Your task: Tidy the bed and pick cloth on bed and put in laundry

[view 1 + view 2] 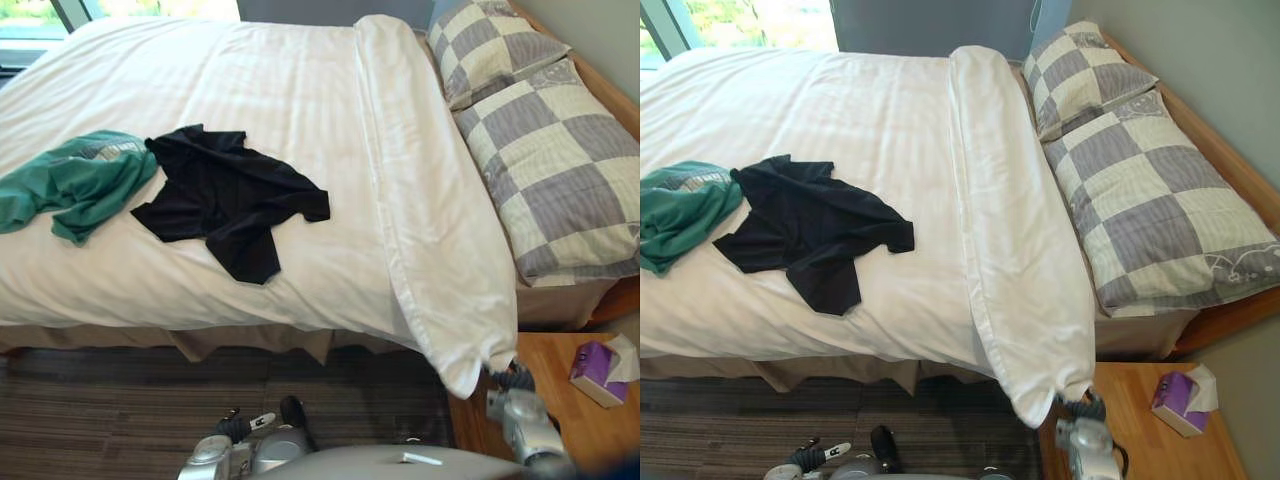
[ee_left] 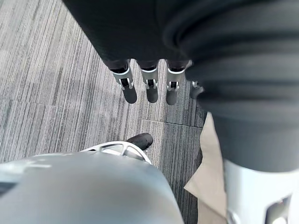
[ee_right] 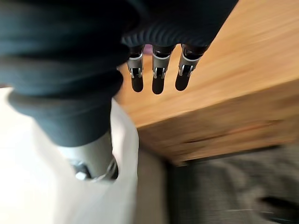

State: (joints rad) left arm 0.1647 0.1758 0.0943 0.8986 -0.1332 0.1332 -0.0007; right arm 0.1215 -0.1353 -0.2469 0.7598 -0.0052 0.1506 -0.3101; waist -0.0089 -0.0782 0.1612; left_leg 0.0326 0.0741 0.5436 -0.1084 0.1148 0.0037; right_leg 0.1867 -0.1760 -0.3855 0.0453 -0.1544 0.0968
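Two pieces of clothing lie on the bed (image 1: 250, 342), both on the left part of the white duvet (image 1: 280, 90), well away from the pillows. The black T-shirt (image 1: 225, 195) is crumpled and spread flat. Its long axis slants from the far left, up by the green piece, down toward the near edge of the bed, and one flap pokes out to the right. The green garment (image 1: 80, 180) is bunched up and stretched mostly side to side, its right end touching the black shirt's far corner.

The duvet's turned-back band (image 1: 410, 180) runs straight across the bed from far side to near side, and its corner droops over the near edge. There are two grey-and-cream checked pillows, the far one (image 1: 490, 45) and the near one (image 1: 560, 170), side by side at the head.

The left hand (image 2: 150, 86) hangs low over the striped carpet (image 2: 56, 70) in front of the bed, fingers straight and relaxed, holding nothing. The right hand (image 3: 158, 77) is beside that drooping duvet corner, above the wooden nightstand (image 1: 560, 400), its fingers straight and empty too. I can't say whether it brushes the cloth. One purple tissue box (image 1: 597, 372) sits on the nightstand.
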